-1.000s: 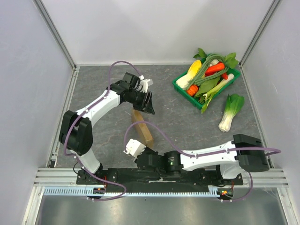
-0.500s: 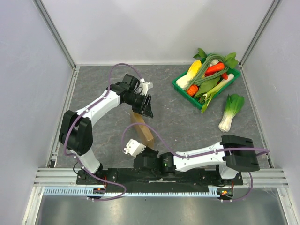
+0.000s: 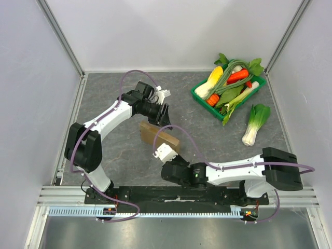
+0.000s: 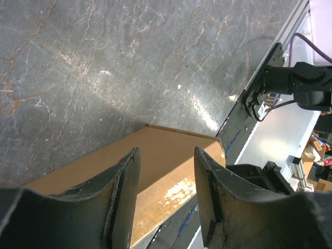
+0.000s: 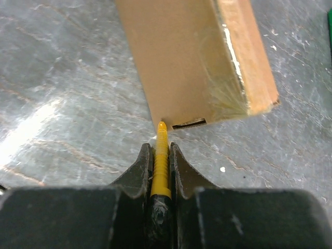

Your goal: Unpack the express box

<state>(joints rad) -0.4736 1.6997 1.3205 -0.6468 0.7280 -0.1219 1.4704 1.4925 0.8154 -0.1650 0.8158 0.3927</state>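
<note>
Overhead, we see the express box (image 3: pixel 157 136) on the grey worktop (image 3: pixel 109 98), left of centre and between the two arms. Whether it lies flat or leans on an edge we cannot tell from here. The left pincer (image 3: pixel 164 115) sits at the box's far edge, and its dark fingers blend together, so their gap is unreadable in this view. The right arm (image 3: pixel 233 170) reaches in from the near side, and its white camera housing (image 3: pixel 165 152) covers its tip and the box's near corner. Well apart, at the far right, a green tray (image 3: pixel 203 106) holds mixed vegetables, with a bok choy (image 3: pixel 254 123) lying on the worktop just beside it.

From the left wrist, we look past two dark fingers (image 4: pixel 123 192) standing partway apart, with nothing clamped between them. The box's brown face shows in the gap and runs on beyond both fingers and off the bottom edge. We cannot tell whether the fingertips touch the cardboard.

From the right wrist, the right pincer (image 5: pixel 161 148) is closed tight on a yellow tool (image 5: pixel 162 136), a thin ridged stick whose lower end is buried between the jaws. Its tip touches the box's near edge, just beside a small dark slot (image 5: pixel 189 123). A glossy strip runs along the box's right side, and the top of the box is cut off.
</note>
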